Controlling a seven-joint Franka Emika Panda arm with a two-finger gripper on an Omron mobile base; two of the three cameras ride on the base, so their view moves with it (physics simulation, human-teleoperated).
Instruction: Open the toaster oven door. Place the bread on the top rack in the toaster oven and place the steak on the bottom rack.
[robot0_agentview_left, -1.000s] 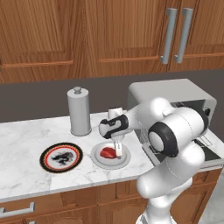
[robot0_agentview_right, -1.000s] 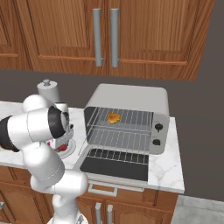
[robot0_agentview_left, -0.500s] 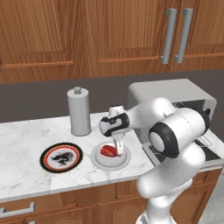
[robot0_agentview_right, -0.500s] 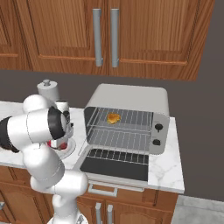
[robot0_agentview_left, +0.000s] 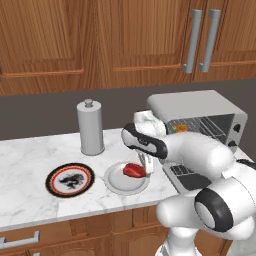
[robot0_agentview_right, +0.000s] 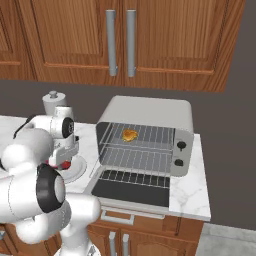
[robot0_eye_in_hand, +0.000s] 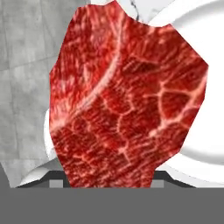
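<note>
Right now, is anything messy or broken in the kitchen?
No, nothing stands out. The bread sits on the top rack, the toaster oven door hangs open, and the steak is held in the gripper above its white plate.

Steak (robot0_eye_in_hand: 127, 100) looms so close in the hand view that its lower edge is cut off; the claw's fingertips hide behind it; white plate (robot0_eye_in_hand: 197, 52) runs off right.

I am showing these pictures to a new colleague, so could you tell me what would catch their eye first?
The red steak stands out, held by the gripper above a white plate near the counter's front edge. To the right, the toaster oven has its door folded down flat, and the bread lies on the top rack.
</note>
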